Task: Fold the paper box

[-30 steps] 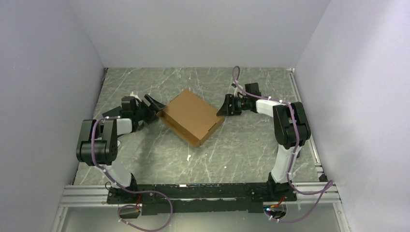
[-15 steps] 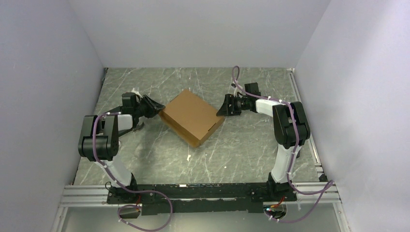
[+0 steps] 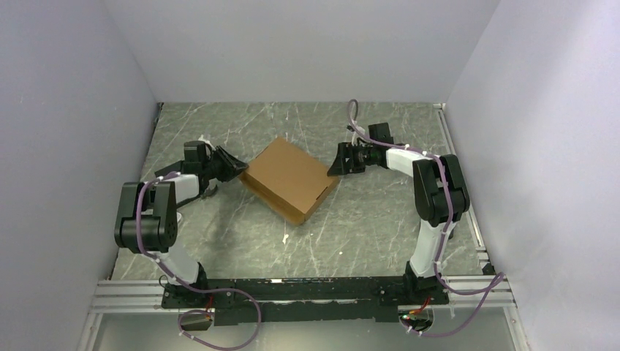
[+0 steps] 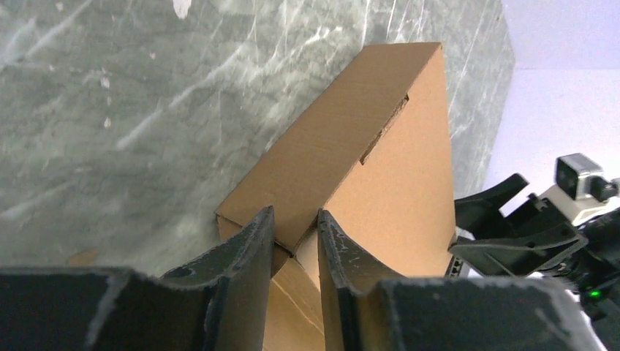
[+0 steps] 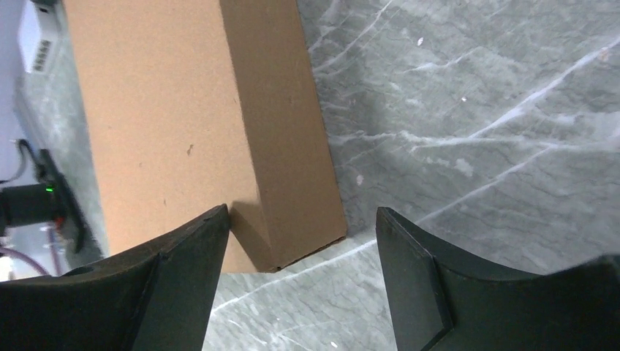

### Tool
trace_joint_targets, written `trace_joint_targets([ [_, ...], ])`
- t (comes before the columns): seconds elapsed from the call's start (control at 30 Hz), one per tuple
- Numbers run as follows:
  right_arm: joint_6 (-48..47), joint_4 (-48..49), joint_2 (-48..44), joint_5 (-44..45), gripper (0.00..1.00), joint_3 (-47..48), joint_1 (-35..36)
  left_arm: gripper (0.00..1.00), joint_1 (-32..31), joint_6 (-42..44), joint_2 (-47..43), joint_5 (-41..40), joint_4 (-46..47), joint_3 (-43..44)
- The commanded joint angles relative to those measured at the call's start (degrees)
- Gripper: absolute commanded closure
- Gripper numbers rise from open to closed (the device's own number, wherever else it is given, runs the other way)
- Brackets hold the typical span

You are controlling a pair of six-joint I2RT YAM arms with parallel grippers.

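The paper box [image 3: 289,175] is a closed, shallow brown cardboard box lying diagonally in the middle of the table. My left gripper [image 3: 237,167] is at its left corner. In the left wrist view the fingers [image 4: 256,248] stand close together, pinching that corner of the paper box [image 4: 387,183]; the left gripper [image 4: 295,212] is shut on it. My right gripper [image 3: 335,162] sits at the opposite, right corner. In the right wrist view the right gripper [image 5: 301,212] is open, and the corner of the paper box [image 5: 168,110] lies between the jaws, close to the left finger [image 5: 190,248].
The grey marbled table [image 3: 351,227] is walled at the left, back and right. An aluminium rail [image 3: 292,291] carrying both arm bases runs along the near edge. A small white scrap [image 3: 285,238] lies in front of the box. The right gripper [image 4: 512,227] shows beyond the box in the left wrist view.
My left gripper's jaws have gone from wide apart to narrow, closing on the box's left corner. The right gripper's jaws have spread a little. The box has barely shifted.
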Motion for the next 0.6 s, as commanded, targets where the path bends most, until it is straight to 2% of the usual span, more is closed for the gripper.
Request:
trace_joint_targets([
  [0.0, -10.25, -6.86, -3.35, 7.14, 0.22, 1.15, 1.22, 0.69, -2.64, 3.55, -4.77, -0.57, -4.21, -3.01],
  [0.17, -18.01, -10.41, -8.71, 9.67, 0.17, 1.67, 1.22, 0.71, -5.16, 2.86, -8.84, -2.36, -4.36, -8.25],
  [0.37, -28.20, -12.63, -17.64, 10.72, 0.16, -1.18, 1.22, 0.72, -7.24, 0.80, -13.08, -2.73, -1.55, -14.62],
  [0.5, -37.04, -16.67, -22.50, 6.07, 0.16, -2.51, 1.39, 0.72, -9.38, 0.29, -15.97, -2.36, -1.95, -16.15],
  [0.57, -44.67, -21.83, -24.93, -1.33, 0.16, -2.70, 2.01, 0.72, -10.66, 0.13, -18.08, -2.90, -2.75, -16.93],
])
